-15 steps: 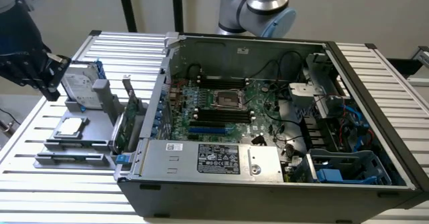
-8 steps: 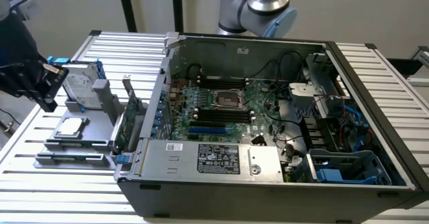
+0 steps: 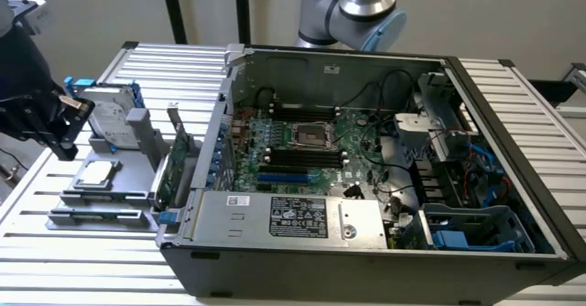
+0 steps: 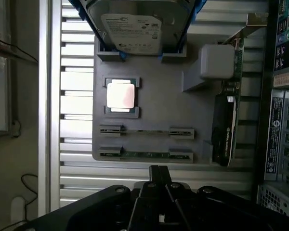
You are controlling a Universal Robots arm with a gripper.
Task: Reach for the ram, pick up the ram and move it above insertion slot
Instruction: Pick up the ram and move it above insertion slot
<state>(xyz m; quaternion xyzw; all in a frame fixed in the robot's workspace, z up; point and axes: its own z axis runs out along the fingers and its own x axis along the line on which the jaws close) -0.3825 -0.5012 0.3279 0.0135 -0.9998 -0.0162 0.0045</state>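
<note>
Black jaws pressed together on nothing: your gripper (image 4: 158, 171) hangs just beside the grey plastic tray (image 4: 154, 103). The ram (image 4: 144, 155), a thin green stick, lies in the tray groove nearest the gripper, with a square silver processor (image 4: 121, 95) and a hard drive (image 4: 132, 29) beyond. The insertion slot (image 3: 307, 158), long and black, sits well apart inside the metal computer case (image 3: 366, 265).

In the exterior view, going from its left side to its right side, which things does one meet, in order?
hard drive → green expansion card → processor socket on the motherboard → blue-grey plastic cage
</note>
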